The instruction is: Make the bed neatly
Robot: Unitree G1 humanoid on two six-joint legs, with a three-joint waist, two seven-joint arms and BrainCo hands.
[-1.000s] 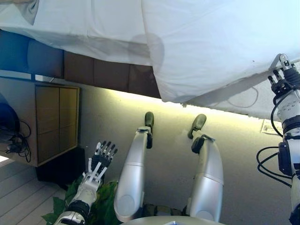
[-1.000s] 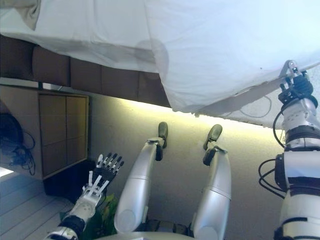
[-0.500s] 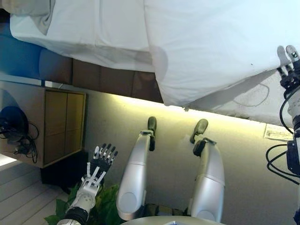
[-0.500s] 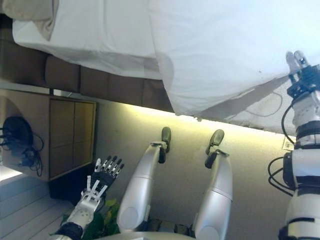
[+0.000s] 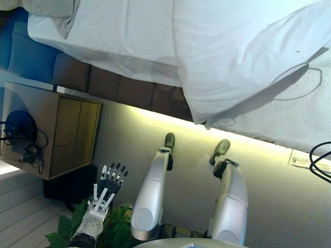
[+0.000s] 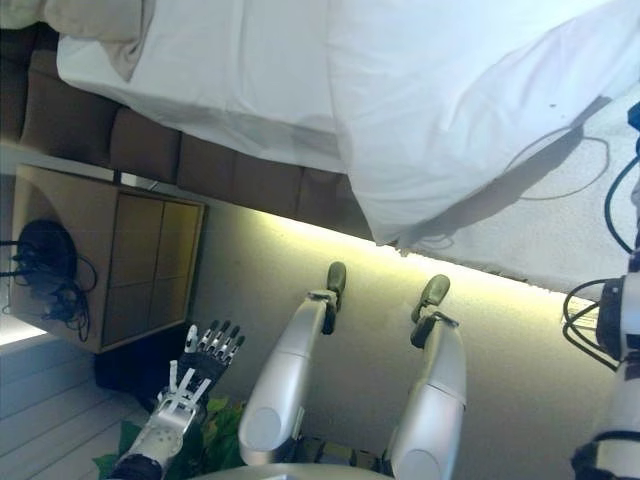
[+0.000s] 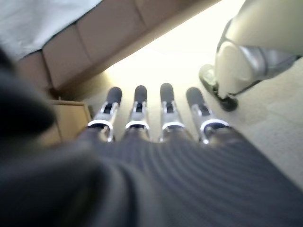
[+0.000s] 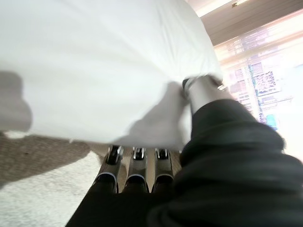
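I see the bed (image 5: 103,82), brown-sided. A white sheet (image 5: 134,31) covers it. A white duvet (image 5: 232,46) lies on top.

No legible text, labels or numbers anywhere.

Both eye views look steeply down from the robot's head, set slightly apart, and share the bed's edge (image 5: 155,67), the white duvet (image 5: 243,51), the wooden cabinet (image 6: 130,270) and the floor. The left wrist view looks closely along the left robot hand (image 7: 151,118) toward the bed's base. The right wrist view sits very near the duvet, past the right robot hand (image 8: 135,168).
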